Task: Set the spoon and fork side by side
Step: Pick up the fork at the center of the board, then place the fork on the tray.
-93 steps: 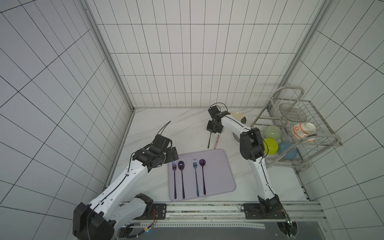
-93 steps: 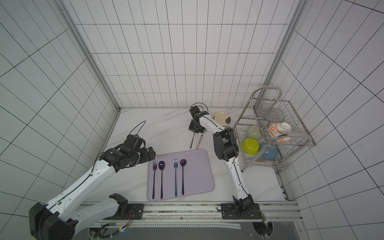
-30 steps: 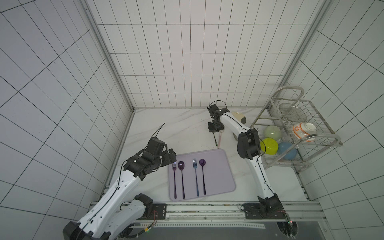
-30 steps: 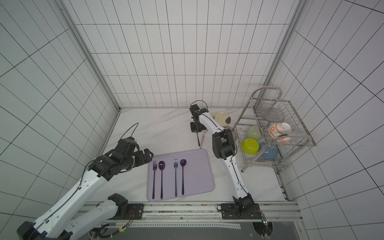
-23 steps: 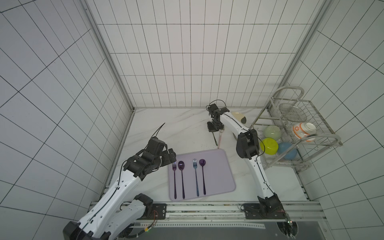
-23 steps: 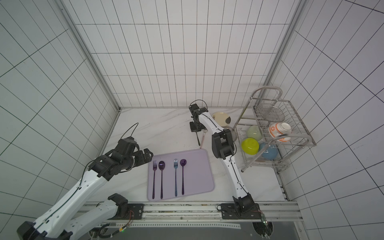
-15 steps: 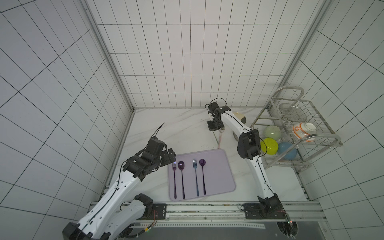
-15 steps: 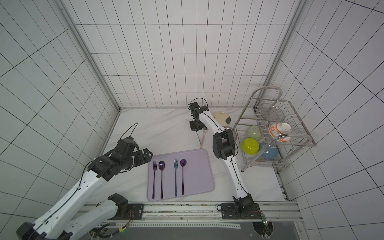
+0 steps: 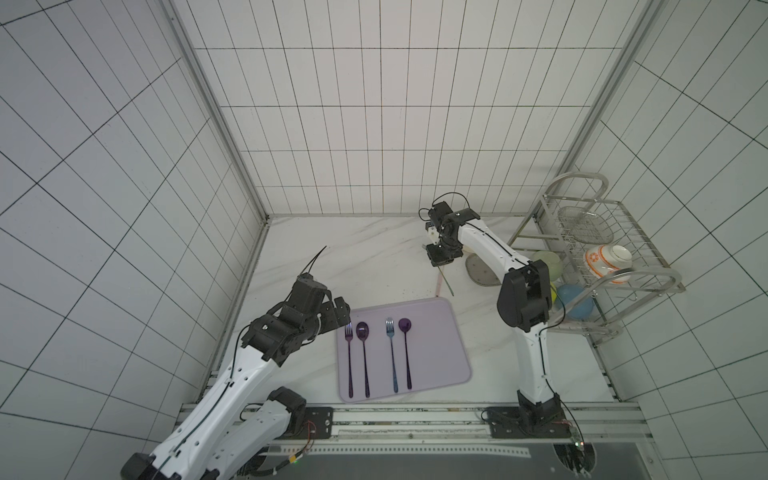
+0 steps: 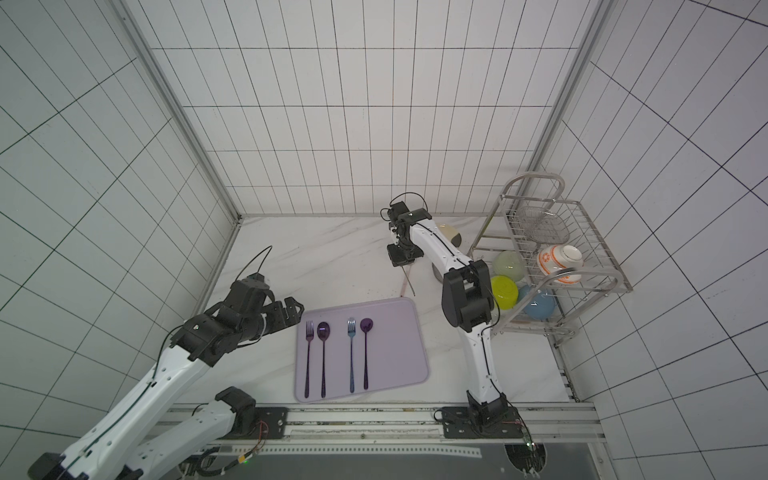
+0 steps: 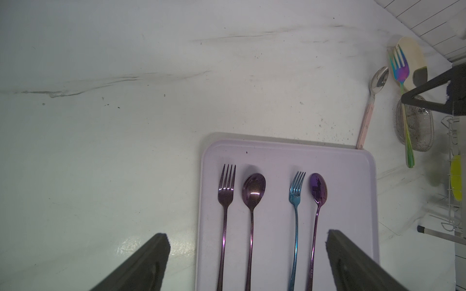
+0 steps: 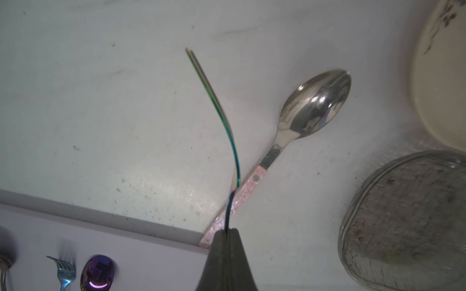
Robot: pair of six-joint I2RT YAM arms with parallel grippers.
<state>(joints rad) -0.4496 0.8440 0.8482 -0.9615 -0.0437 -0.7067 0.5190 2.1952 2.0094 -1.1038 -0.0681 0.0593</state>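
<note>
My right gripper (image 12: 227, 233) is clamped on the rainbow fork (image 12: 222, 116), lifted above the pink-handled spoon (image 12: 297, 126), which lies just beyond the lilac tray (image 9: 440, 357). My left gripper (image 11: 247, 241) hovers spread wide over that tray's far left corner.

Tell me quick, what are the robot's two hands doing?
Left hand: open, holding nothing, above the tray's edge.
Right hand: closed on the rainbow fork, lifted off the counter.

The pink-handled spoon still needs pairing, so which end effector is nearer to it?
Right. The right end effector, shut on the rainbow fork, hangs just above the pink-handled spoon. The left end effector is open, across the tray.
</note>
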